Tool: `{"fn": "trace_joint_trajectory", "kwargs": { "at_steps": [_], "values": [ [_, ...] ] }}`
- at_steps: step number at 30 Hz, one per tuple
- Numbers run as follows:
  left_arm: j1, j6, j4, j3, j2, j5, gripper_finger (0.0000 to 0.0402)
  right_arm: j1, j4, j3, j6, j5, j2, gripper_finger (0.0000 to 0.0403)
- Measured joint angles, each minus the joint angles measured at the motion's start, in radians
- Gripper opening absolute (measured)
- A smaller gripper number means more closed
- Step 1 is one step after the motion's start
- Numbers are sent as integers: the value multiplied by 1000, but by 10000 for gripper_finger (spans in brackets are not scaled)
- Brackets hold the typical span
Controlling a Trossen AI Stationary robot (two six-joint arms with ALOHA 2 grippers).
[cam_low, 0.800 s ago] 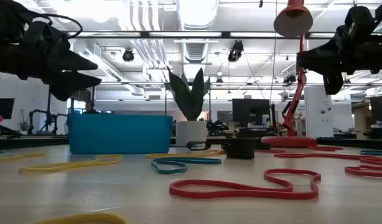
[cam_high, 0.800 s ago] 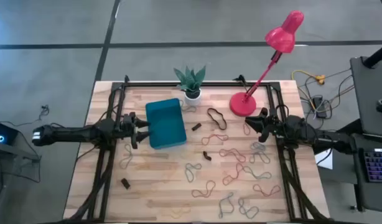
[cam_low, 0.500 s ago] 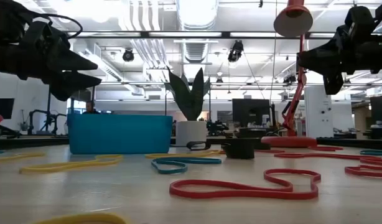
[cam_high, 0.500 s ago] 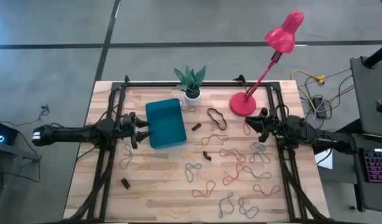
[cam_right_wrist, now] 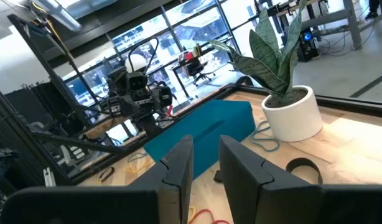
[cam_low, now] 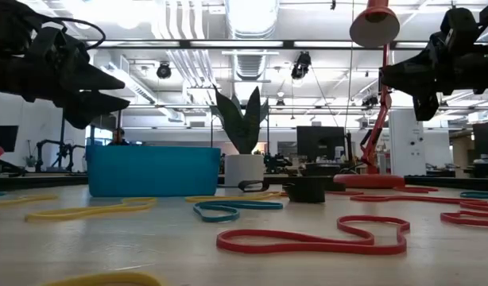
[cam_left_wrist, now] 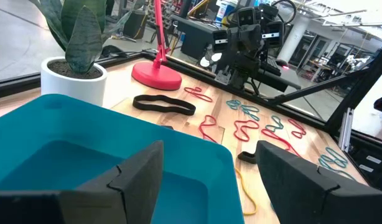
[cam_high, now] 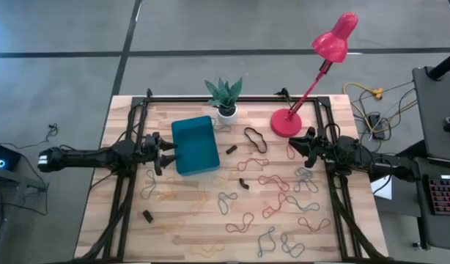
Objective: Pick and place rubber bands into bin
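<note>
The teal bin (cam_high: pixel 195 145) rests flat on the wooden table, left of centre. Many rubber bands (cam_high: pixel 276 198) lie loose on the table's right and near parts, red, grey-green, yellow and dark brown; a yellow one (cam_low: pixel 307 238) lies nearest in the low view. My left gripper (cam_high: pixel 166 152) hovers at the bin's left edge, open and holding nothing; its wrist view shows the bin (cam_left_wrist: pixel 85 155) just under the fingers. My right gripper (cam_high: pixel 297 144) hovers above the table right of the bands, its fingers a narrow gap apart (cam_right_wrist: pixel 206 146), holding nothing.
A white pot with a green plant (cam_high: pixel 226 110) stands behind the bin. A red desk lamp's base (cam_high: pixel 286 122) sits at the far right. Small dark blocks (cam_high: pixel 148 215) (cam_high: pixel 243 183) lie among the bands. Black frame rails (cam_high: pixel 126 183) run along both table sides.
</note>
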Motion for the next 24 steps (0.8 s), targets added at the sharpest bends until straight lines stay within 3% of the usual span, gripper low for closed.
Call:
{"fn": "trace_joint_trajectory", "kwargs": {
  "at_steps": [14, 17, 20, 24],
  "values": [
    [0, 0, 0, 0, 0, 0, 240, 0, 1, 0, 1, 0, 0, 68],
    [0, 0, 0, 0, 0, 0, 240, 0, 33, 0, 134, 3, 0, 68],
    [0, 0, 0, 0, 0, 0, 240, 0, 41, 1, 266, 66, 0, 68],
    [0, 0, 0, 0, 0, 0, 240, 0, 45, 1, 279, 210, 0, 68]
  ]
}}
